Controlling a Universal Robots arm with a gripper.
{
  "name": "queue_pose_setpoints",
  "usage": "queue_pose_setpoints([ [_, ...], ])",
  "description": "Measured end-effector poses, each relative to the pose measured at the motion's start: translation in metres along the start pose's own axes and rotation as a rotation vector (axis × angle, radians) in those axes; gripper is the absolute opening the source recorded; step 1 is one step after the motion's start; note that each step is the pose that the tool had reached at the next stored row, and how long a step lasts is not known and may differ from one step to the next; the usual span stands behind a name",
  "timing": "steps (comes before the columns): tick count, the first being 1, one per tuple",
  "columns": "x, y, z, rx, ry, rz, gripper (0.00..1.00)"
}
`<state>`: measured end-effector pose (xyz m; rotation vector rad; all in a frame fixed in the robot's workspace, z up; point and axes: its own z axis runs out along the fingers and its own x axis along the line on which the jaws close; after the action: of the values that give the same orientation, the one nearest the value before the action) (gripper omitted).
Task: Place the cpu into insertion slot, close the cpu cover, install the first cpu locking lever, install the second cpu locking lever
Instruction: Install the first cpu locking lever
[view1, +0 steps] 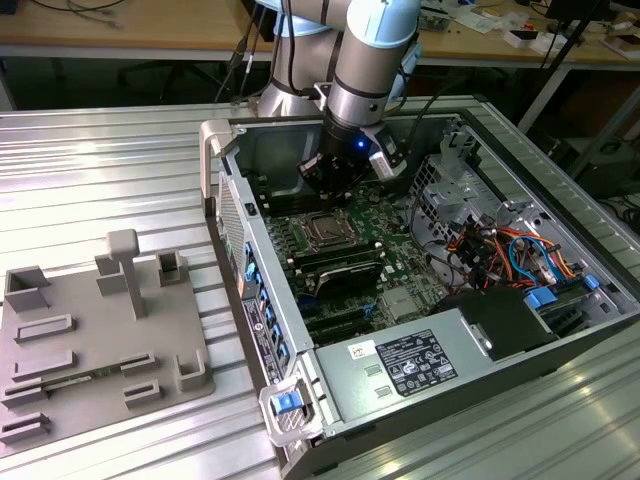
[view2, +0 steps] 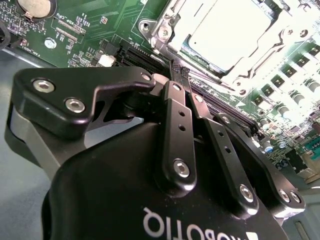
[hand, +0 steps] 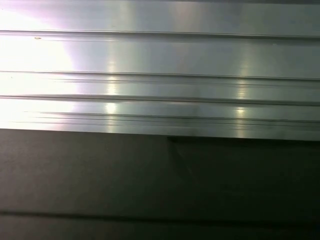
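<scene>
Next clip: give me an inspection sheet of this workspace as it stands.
Surface: ribbed metal table carrying an open PC case.
Job's things: cpu sits in the slot; cover lies flat around it.
Clutter: grey fixture tray on the exterior view's left of the case.
Claw: shut, tips beside the slot's edge.
Cables: orange and blue leads inside the case.
Surroundings: wooden benches behind.

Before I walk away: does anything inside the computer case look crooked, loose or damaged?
Nothing stands out. The chip lies flat, its metal frame sits square around it, and the gripper is just beside them.
</scene>
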<state>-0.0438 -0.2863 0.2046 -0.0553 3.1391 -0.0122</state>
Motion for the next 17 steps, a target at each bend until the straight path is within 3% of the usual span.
queue_pose_setpoints([
  [11,-0.0010,0.0008,-0.0007,0.0016,0.0010,0.000,0.11],
  [17,-0.0012,0.0011,-0.0004,0.0063,0.0006,0.000,0.11],
])
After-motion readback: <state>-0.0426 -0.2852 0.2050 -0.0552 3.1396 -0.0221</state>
